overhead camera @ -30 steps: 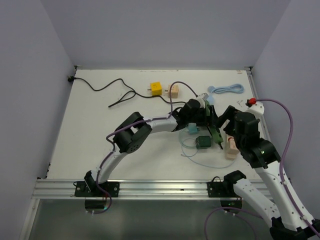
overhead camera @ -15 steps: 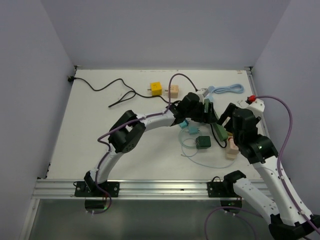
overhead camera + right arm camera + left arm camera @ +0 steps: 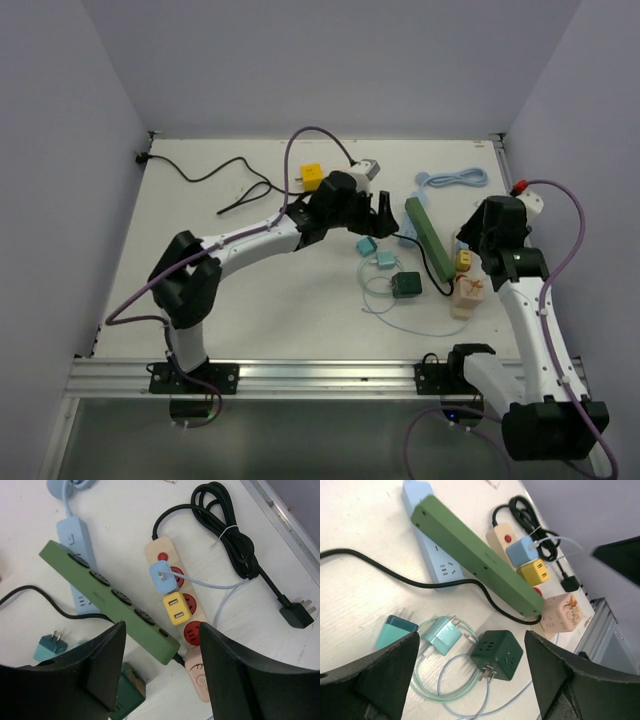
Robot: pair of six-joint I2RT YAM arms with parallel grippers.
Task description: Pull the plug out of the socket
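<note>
So the dark green power strip [image 3: 424,236] lies diagonally on the table, right of centre, lying across the light blue strip [image 3: 441,569]. The left gripper [image 3: 384,212] sits just left of its far end, fingers spread wide with nothing between them. The right gripper [image 3: 161,626] hangs by its near end, spread less wide and empty too.

Three power strips on the surface [image 3: 125,515]: a dark green strip [image 3: 107,599], a light blue strip [image 3: 71,535], a beige strip [image 3: 156,547]. Beside the green: two teal chargers [image 3: 395,630] [image 3: 440,634], one green cube [image 3: 497,652].
</note>
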